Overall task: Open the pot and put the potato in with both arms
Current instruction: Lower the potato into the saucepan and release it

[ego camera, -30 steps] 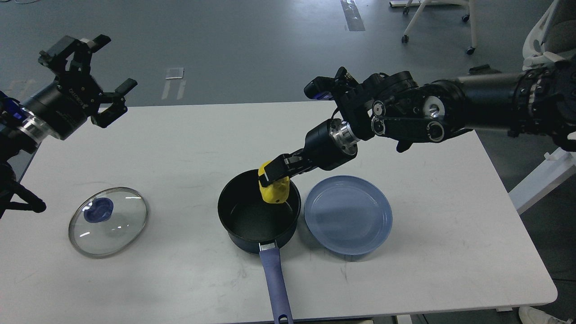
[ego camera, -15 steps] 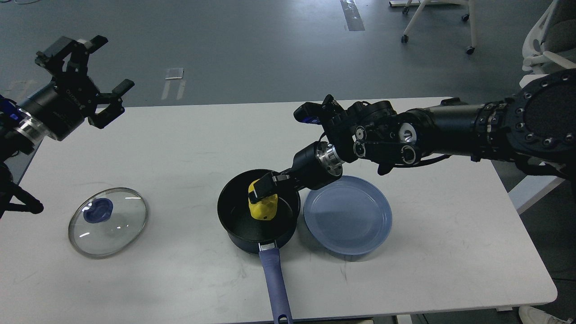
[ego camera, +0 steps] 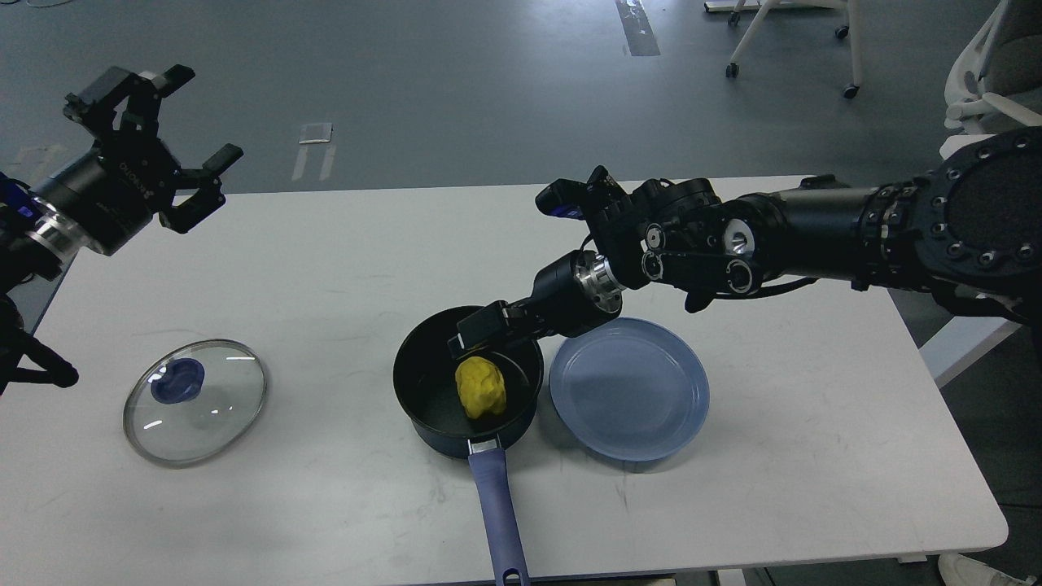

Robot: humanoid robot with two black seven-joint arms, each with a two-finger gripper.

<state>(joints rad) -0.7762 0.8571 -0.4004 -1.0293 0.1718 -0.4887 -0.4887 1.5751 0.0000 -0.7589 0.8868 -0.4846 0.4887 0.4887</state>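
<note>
Released now, the potato lies on the floor of the pot, where half a second ago our right hand was clamped on it and lowering it inside. That hand hovers over the far rim of the pot, just above the potato and apart from it; we see it nearly end-on and dark, so we cannot tell how far its fingers are spread, only that nothing is between them. Our left hand has not shifted: it hangs high over the far left corner of the bench, fingers spread wide, holding nothing.

We see the pot standing upright near the front middle of the bench, uncovered, its long blue-purple handle pointing straight toward us and reaching the near edge. Its glass lid lies flat on the bench well to the left of the pot, blue knob showing. Just to the right of the pot sits a flat blue plate, its rim touching or nearly touching the pot's wall; we cannot tell which. Our right arm reaches in from the right, crossing above the far side of the plate.
</note>
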